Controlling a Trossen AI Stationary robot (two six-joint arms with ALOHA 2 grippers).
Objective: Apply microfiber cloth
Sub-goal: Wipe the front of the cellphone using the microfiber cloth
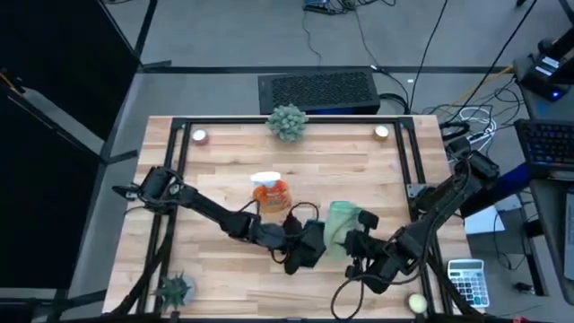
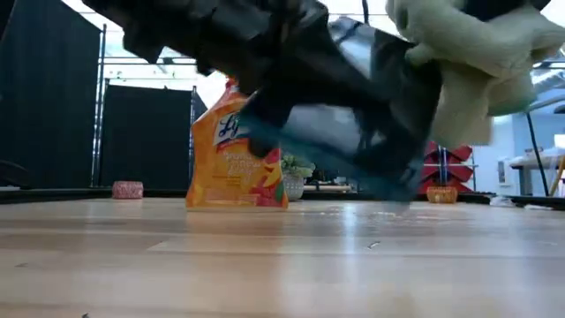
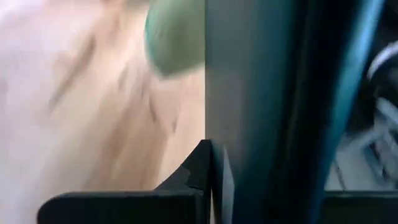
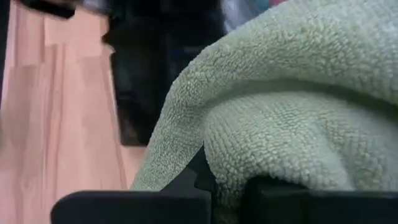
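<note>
Mid-table: right claw [image 1: 359, 235] clamps microfiber cloth [image 1: 341, 222]; left claw [image 1: 303, 251] grips raised tablet [image 2: 353, 115]; front boards bare.

The dark tablet [image 2: 353, 132] shows blurred, its top behind the microfiber cloth [image 2: 477, 53].

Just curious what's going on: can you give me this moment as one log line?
left gripper: holds tablet off table | right gripper: holds cloth against tablet | spray bottle: upright on table, behind
</note>
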